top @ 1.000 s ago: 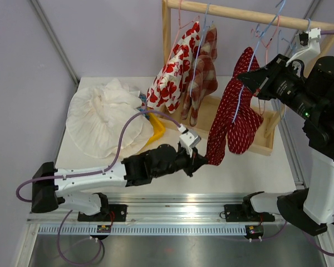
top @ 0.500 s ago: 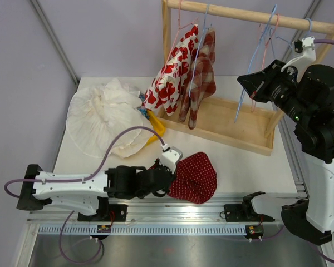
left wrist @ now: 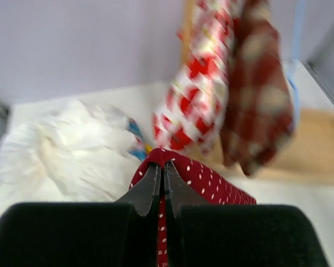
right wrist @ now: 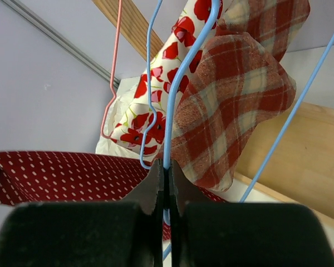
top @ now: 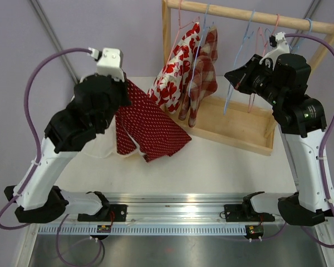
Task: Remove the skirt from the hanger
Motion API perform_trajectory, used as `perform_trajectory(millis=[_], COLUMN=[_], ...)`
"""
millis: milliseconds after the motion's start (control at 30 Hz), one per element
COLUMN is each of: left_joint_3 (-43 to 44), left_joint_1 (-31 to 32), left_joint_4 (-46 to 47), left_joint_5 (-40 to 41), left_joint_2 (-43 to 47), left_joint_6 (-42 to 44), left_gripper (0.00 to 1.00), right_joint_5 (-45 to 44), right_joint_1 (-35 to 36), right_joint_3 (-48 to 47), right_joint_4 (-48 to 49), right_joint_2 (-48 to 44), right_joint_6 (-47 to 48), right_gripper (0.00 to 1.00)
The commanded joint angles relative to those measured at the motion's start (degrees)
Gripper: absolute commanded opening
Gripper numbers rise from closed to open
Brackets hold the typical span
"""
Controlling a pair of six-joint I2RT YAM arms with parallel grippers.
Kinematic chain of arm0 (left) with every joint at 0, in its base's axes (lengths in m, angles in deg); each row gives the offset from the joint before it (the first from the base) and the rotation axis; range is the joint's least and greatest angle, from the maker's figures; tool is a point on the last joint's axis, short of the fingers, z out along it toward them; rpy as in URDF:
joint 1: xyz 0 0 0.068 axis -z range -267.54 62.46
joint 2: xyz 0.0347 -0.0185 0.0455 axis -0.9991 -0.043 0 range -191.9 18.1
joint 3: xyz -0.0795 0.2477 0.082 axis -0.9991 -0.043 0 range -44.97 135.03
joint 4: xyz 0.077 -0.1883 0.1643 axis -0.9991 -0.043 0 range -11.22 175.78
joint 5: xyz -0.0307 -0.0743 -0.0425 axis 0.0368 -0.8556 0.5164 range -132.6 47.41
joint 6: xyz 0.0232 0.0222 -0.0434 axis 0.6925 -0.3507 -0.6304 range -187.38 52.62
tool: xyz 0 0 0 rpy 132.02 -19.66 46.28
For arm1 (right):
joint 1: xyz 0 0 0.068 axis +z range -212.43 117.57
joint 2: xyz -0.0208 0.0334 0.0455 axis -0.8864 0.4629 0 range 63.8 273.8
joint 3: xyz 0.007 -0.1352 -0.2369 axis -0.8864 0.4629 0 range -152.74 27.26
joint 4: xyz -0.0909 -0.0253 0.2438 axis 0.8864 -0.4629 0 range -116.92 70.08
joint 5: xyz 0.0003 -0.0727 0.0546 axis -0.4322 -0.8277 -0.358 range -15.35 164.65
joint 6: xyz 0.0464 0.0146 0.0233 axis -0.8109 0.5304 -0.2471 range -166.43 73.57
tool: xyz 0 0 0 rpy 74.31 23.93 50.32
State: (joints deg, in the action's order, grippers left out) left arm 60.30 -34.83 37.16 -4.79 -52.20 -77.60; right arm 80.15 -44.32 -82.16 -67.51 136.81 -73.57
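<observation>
The red skirt with white dots [top: 150, 130] hangs free of the hanger from my left gripper [top: 122, 92], which is raised over the table's left side. In the left wrist view the left gripper [left wrist: 162, 166] is shut on a fold of the skirt [left wrist: 211, 181]. My right gripper [top: 229, 75] is up by the rack and shut on the wire of the bare blue hanger [top: 232, 89]. The right wrist view shows the right gripper [right wrist: 166, 168] pinching that hanger [right wrist: 183, 83], with the skirt [right wrist: 61, 175] below it to the left.
A wooden rack, with its rail [top: 256, 19] and base tray [top: 239, 128], stands at the back right. It holds a red-flower garment [top: 175, 67], a plaid garment [top: 205, 72] and other empty hangers [top: 275, 30]. A white cloth pile [left wrist: 55, 161] lies on the left.
My left arm has lifted the skirt from the table's near edge up and to the left. My right gripper has carried the bare hanger left along the rack.
</observation>
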Motion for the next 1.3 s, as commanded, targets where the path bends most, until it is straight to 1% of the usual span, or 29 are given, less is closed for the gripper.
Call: perform_trajectory(millis=[0,33,67,100,133,167,233,267,367,400,433,467,500,533,567,600,633,667,700,767,800,867,900,933,1033,1100,1267], left_joint_3=[10.8,12.5,14.6,18.1,19.7,20.8,21.1,20.9,20.4,20.7,21.4,21.2,20.3,17.6,8.6,2.3,-3.2,-12.8,-16.4,-22.5,-27.1,-31.4,-34.4,-35.5,-39.8,-41.8,-48.8], left_joint_1=[-9.9,-13.0,-18.8,-21.5,-23.9,-28.1,-31.9,-34.4,-38.1,-38.6,-38.8,-39.0,-39.0,-38.8,-38.7,-38.7,-38.6,-38.6,-38.6,-38.6,-38.6,-38.3,-38.3,-38.2,-38.1,-38.1,-38.1], left_joint_4=[2.5,3.7,4.0,4.1,4.7,5.2,8.5,9.6,9.5,8.4,4.3,2.0,0.0,-1.5,-0.1,4.5,6.9,8.8,10.6,10.7,10.0,8.8,6.7,5.7,2.8,1.4,1.2], left_joint_5=[-5.4,-7.8,-10.0,-13.7,-15.5,-19.0,-22.5,-22.9,-23.9,-23.4,-24.2,-25.0,-24.4,-23.7,-22.9,-22.6,-22.8,-23.4,-23.7,-25.4,-26.0,-28.1,-28.2,-28.0,-27.4,-27.6,-26.8], left_joint_2=[-6.0,-7.4,-9.0,-12.9,-14.6,-16.6,-21.0,-22.3,-28.6,-30.4,-31.6,-33.2,-33.0,-31.8,-25.7,-22.1,-17.5,-10.1,-6.2,-0.5,4.7,9.0,12.2,13.9,18.9,20.8,25.6], left_joint_6=[9.8,9.8,9.7,8.9,8.4,7.8,5.6,4.9,1.4,-1.0,-1.9,-2.7,-4.4,-5.2,-5.8,-6.5,-6.7,-6.9,-7.0,-7.4,-7.4,-7.3,-6.9,-6.9,-6.5,-6.3,-6.3], left_gripper=[0.0,0.0,0.0,0.0,0.0,0.0,0.0,0.0,0.0,0.07,0.45,0.73,0.99,0.99,0.99,0.99,0.99,0.99,0.99,0.99,0.99,0.99,0.99,0.99,0.99,0.99,0.99], right_joint_5=[-0.4,-0.4,-0.5,-0.6,-0.6,-0.7,-1.3,-1.8,-2.5,-2.4,-2.2,-1.7,-1.7,-1.5,-0.3,0.5,2.0,3.0,3.7,4.4,4.6,4.8,4.9,4.8,5.7,5.4,5.0], right_joint_1=[0.0,0.0,0.1,0.0,0.0,0.0,-0.1,-0.1,-0.4,-0.6,-0.7,-1.1,-1.2,-1.6,-2.5,-3.3,-4.1,-4.9,-6.8,-8.3,-9.5,-10.5,-10.8,-11.2,-11.2,-11.2,-11.7], right_joint_3=[-3.0,-2.6,-2.4,-2.1,-1.8,-1.7,-1.6,-1.7,-3.1,-3.5,-4.6,-5.4,-6.4,-8.4,-9.7,-11.8,-12.9,-13.8,-14.6,-16.1,-16.5,-16.3,-14.9,-13.6,-6.0,-1.6,1.8], right_joint_4=[5.1,5.6,5.8,6.0,6.4,6.4,6.5,6.5,5.9,5.9,6.1,5.9,5.8,5.5,5.3,5.3,5.3,5.5,5.8,6.2,6.1,5.3,5.1,5.1,8.0,8.9,8.6], right_joint_2=[0.5,0.6,0.6,0.7,0.7,0.9,1.2,1.3,2.7,3.5,4.2,4.9,6.9,8.0,9.1,11.3,12.4,13.4,15.0,16.5,17.9,18.6,18.7,18.3,15.1,12.6,10.5], right_joint_6=[0.5,0.6,0.5,0.5,0.4,0.6,1.1,1.4,1.9,1.9,2.0,2.1,2.2,1.9,1.8,1.0,0.3,-0.4,-1.7,-2.5,-2.9,-3.4,-3.5,-3.7,-4.5,-4.9,-4.7], right_gripper=[0.0,0.0,0.0,0.0,0.0,0.0,0.0,0.0,0.0,0.0,0.0,0.0,0.0,0.0,0.0,0.0,0.0,0.0,0.0,0.0,0.0,0.0,0.0,0.0,0.0,0.0,0.0])
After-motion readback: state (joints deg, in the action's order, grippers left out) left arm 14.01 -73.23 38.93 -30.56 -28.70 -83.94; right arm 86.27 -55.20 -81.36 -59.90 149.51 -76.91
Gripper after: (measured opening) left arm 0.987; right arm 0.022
